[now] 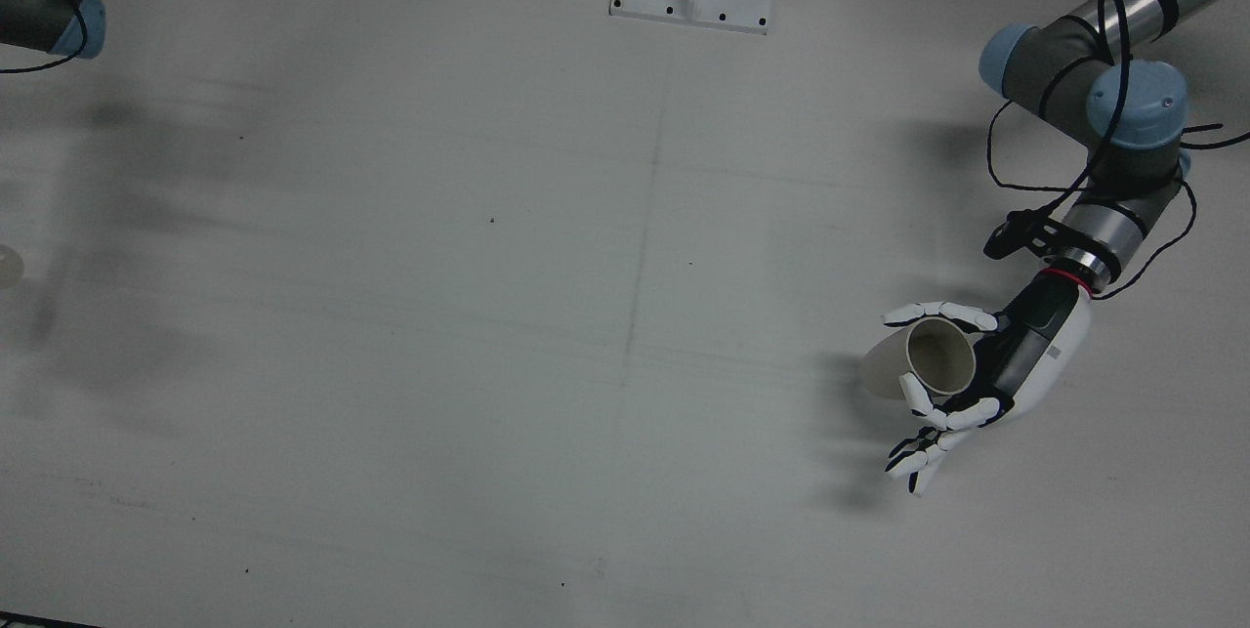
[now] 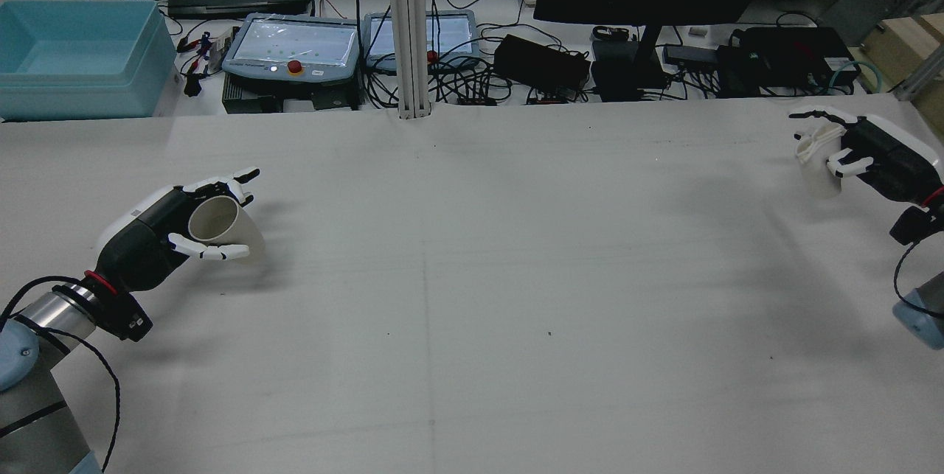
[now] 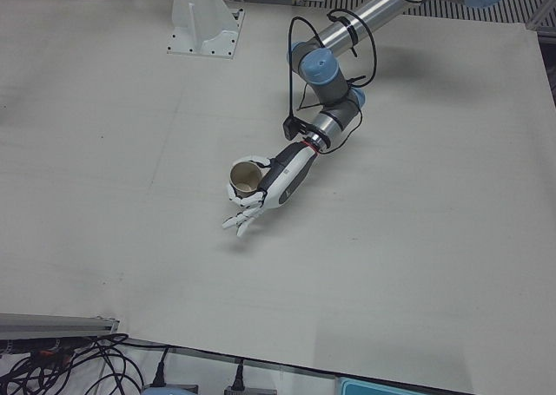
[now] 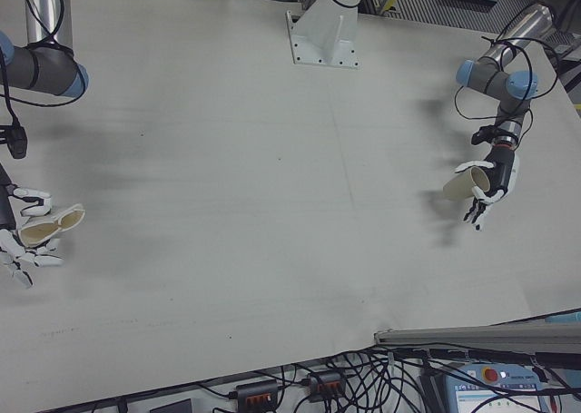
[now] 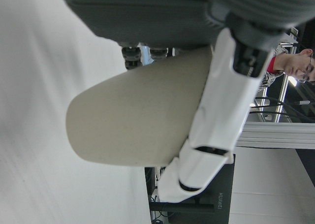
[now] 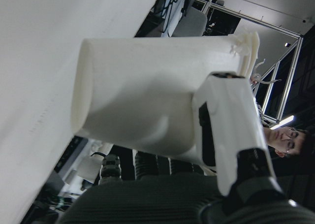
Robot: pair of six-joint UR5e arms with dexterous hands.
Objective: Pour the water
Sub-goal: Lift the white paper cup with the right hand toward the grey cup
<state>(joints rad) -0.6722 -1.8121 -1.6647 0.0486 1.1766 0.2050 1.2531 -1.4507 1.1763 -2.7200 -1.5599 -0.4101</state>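
The pale surface (image 2: 472, 253) lies bare between the two arms, with monitors, cables and a blue bin (image 2: 77, 54) along its far side. The left robot hand (image 2: 158, 227) has its fingers wrapped around a beige paper cup (image 2: 221, 227), whose mouth tips back toward the arm. The right robot hand (image 2: 870, 153) pinches a white cup (image 2: 818, 164) hard enough to crumple its rim. Both cups seem lifted and stand well apart, at opposite edges. The grasping step looks done; next, the arms should bring the cups together mid-surface, then tip one over the other.
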